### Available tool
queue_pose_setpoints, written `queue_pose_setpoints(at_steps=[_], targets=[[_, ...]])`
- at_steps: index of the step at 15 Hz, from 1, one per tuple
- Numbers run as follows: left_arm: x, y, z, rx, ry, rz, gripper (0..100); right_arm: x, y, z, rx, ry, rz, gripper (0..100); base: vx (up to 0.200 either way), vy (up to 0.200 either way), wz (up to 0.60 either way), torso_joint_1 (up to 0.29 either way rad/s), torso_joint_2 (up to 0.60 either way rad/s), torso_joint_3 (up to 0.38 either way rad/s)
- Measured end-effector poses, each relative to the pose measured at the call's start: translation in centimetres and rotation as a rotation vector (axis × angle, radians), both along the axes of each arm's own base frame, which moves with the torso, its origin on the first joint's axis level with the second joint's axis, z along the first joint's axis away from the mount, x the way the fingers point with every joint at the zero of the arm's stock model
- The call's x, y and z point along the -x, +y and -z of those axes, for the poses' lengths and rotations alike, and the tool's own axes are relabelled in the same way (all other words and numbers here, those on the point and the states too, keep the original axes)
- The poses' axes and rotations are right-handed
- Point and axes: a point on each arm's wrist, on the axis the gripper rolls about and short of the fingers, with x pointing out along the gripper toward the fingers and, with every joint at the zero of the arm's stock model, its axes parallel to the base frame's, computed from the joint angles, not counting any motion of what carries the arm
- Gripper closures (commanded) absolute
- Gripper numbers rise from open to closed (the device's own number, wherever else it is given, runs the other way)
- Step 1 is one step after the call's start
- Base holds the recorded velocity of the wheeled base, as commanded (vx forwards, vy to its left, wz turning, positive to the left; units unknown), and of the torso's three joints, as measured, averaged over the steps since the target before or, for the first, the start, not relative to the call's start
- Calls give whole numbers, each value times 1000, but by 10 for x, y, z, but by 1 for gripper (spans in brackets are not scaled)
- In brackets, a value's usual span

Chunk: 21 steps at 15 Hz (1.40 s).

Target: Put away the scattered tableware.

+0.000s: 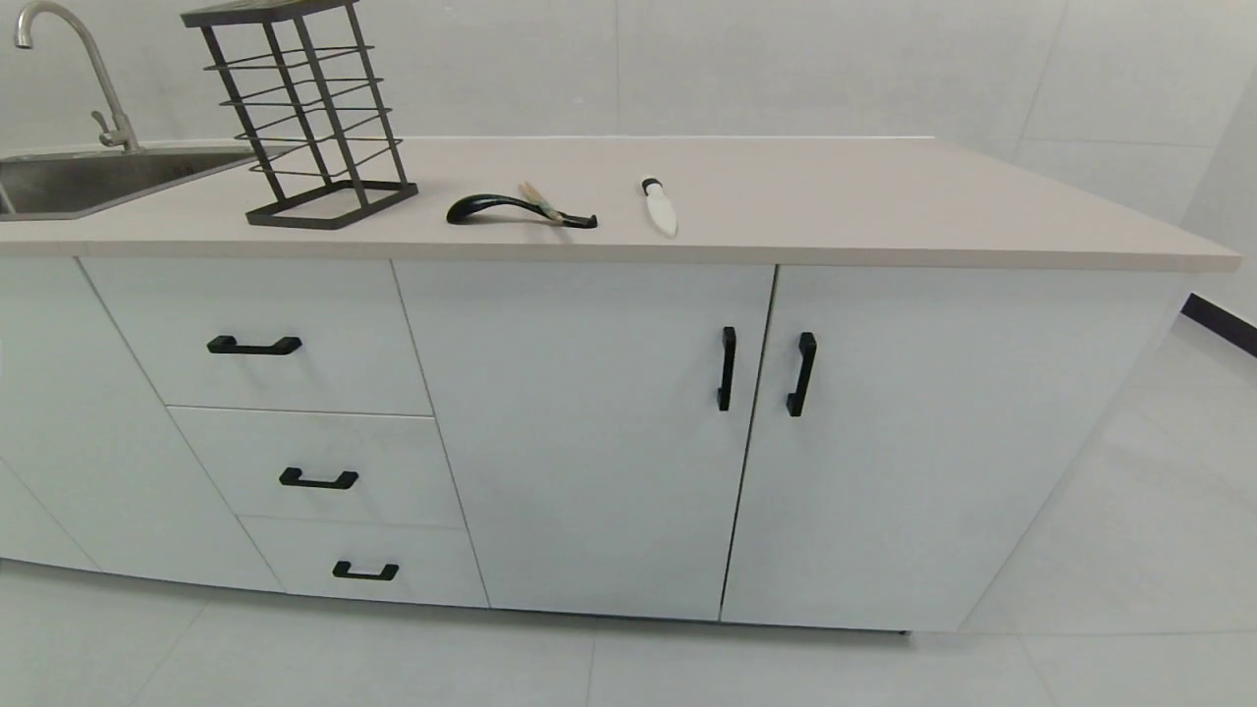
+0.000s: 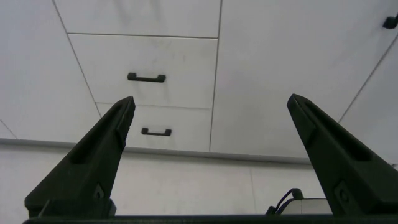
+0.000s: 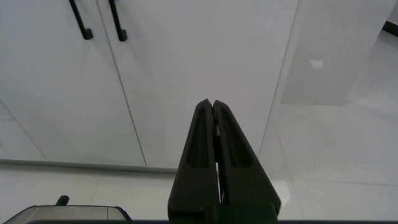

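Observation:
On the beige countertop (image 1: 835, 196) lie a black ladle (image 1: 511, 209), a pair of wooden chopsticks (image 1: 542, 203) crossing its handle, and a white knife with a black handle (image 1: 659, 208) just to the right. A black wire rack (image 1: 314, 113) stands to their left. My left gripper (image 2: 210, 111) is open, held above counter height and facing the white drawers (image 2: 146, 62), with nothing between its fingers. My right gripper (image 3: 212, 111) is shut on nothing, pointing at the lower cabinet doors (image 3: 186, 74).
A steel sink (image 1: 88, 177) with a tap (image 1: 69, 59) sits at the counter's far left. Below the counter are three drawers (image 1: 295, 403) with black handles and two cabinet doors (image 1: 766, 373). Pale tiled floor (image 1: 1129, 550) stretches to the right.

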Motion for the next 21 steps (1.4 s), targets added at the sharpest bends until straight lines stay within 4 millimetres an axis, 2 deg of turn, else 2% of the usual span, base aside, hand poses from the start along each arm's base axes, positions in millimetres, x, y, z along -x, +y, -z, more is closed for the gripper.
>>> queue_pose_setpoints(at_steps=[3,5,14,18,21], targets=[[0,0,0,0,0,0,0,0,0,0,0,1,0,100,0,200,0,4,1,4],[0,0,0,1,0,0,0,0,0,0,0,1,0,100,200,0,0,5,0,2],[0,0,0,6,0,-1,0,0,0,0,1,1,0,100,0,0,0,0,0,0],[0,0,0,4,0,0,0,0,0,0,0,0,0,100,200,0,0,1,4,2],[0,0,0,3,0,-1,0,0,0,0,0,0,0,100,0,0,0,0,0,0]])
